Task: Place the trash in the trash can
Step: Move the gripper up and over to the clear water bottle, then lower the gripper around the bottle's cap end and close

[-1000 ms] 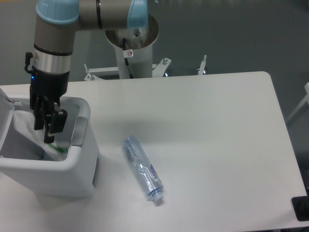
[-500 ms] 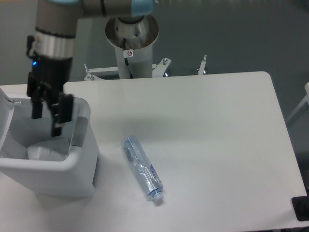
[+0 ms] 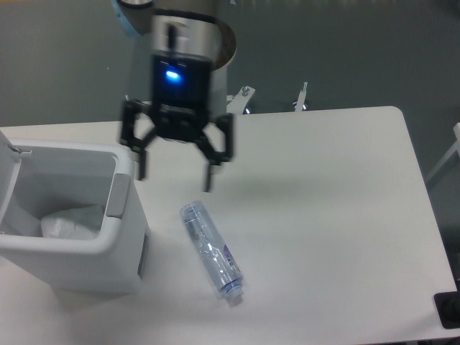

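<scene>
A crushed clear plastic bottle with a bluish label lies on the white table, cap end toward the front. The white trash can stands at the left with its lid swung open. A crinkled white wrapper rests inside it. My gripper hangs open above the table, just right of the bin and high above and behind the bottle's far end. Nothing is between its fingers.
The arm's metal mounting post rises behind the table's far edge. The table's right edge curves at the corner. A dark object sits at the lower right off the table.
The gripper rose out of the trash can, leaving the wrapper inside, swung right and turned. It now hangs open over the table near the bottle.
</scene>
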Controlling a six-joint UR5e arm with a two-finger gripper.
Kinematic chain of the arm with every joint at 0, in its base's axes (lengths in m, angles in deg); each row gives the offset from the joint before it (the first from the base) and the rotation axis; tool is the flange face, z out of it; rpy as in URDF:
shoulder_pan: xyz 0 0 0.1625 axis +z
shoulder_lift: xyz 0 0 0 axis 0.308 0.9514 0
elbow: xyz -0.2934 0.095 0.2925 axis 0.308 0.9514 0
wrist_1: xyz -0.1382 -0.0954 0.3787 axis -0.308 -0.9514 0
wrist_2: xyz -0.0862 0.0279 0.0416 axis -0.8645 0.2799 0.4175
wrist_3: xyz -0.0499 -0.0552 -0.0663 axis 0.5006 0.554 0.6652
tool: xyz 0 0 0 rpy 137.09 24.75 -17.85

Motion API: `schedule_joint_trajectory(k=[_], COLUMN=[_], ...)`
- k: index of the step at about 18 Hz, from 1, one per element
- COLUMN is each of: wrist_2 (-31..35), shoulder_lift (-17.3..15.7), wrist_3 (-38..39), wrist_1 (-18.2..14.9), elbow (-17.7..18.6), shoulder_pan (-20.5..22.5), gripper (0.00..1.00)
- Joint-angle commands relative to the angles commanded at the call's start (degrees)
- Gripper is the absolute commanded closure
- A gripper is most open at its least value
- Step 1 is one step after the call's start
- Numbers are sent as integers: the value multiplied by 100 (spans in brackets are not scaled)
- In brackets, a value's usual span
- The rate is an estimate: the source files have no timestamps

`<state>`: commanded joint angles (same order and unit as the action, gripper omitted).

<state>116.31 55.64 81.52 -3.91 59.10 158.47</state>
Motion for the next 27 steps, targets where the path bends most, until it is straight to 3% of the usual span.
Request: schedule_joint_trajectory(k=[6,13,20,27], wrist_2=[88,808,1063,1099], shoulder_lift=[1064,1776,2436,2463], wrist_3=[484,512,503,494], wrist_1=[-194,-308,-255,-255], elbow=[18,272,27,0], shoulder_pan=[132,80,-192,-272], gripper=[0,0,0,0])
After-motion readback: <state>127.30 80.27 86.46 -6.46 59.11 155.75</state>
